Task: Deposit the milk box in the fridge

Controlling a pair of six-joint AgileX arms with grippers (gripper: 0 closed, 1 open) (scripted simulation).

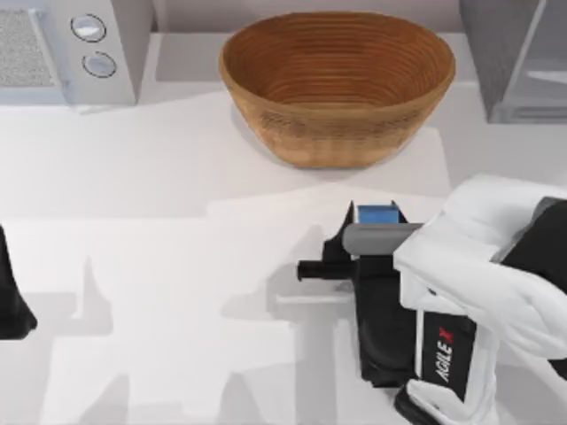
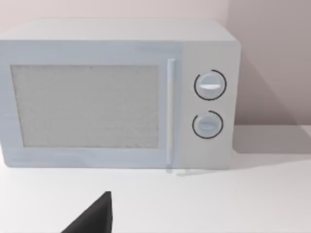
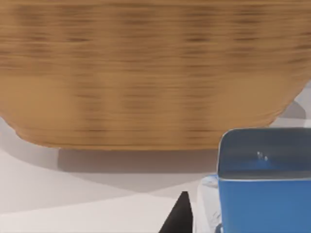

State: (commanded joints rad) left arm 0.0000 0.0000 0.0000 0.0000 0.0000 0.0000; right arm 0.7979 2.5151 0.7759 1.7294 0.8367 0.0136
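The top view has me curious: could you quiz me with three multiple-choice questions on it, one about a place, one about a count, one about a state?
1. Where does the woven basket stand?
A. At the table's back, near the middle
B. In the near left corner
C. Inside the fridge

2. How many round dials does the light grey appliance have?
A. One
B. Two
C. Four

3. Where is the milk box now?
A. In the basket
B. In the fridge
C. On the table by the right gripper

Answers: 1 A, it sits centrally against the far wall. 2 B, two dials show. 3 C, its blue top peeks out beside the gripper.
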